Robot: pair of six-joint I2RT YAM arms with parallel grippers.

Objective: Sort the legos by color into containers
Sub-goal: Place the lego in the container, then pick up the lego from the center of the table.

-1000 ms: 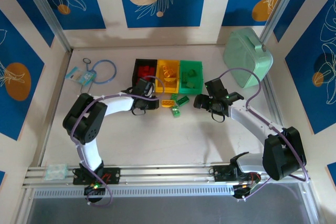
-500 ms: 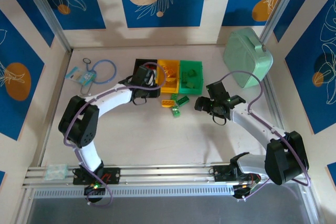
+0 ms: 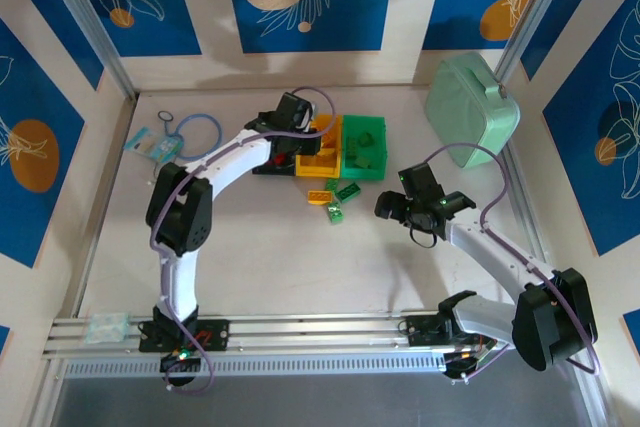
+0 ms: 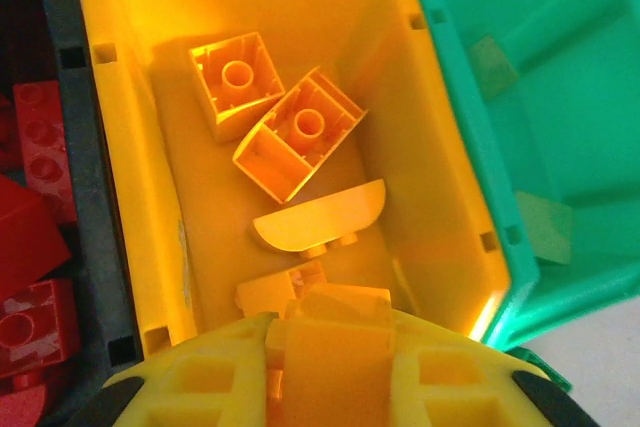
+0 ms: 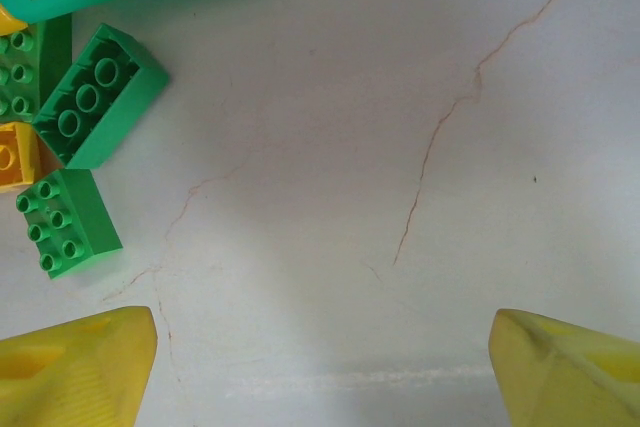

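While left claw (image 4: 330,377) clamps orange plastic brick (image 4: 335,332), right claw (image 5: 322,322) gapes; green studded brick (image 5: 95,97) looks light, rigid, slick. Pinch flat sides.

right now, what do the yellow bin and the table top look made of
Yellow bin: moulded plastic by the look, smooth and semi-glossy, light glowing through its walls. Table top: hard, matte, off-white, crossed by hairline cracks; perhaps painted board or stone.

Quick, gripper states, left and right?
Left gripper: closed on a yellow brick, over the yellow bin.
Right gripper: open, empty.
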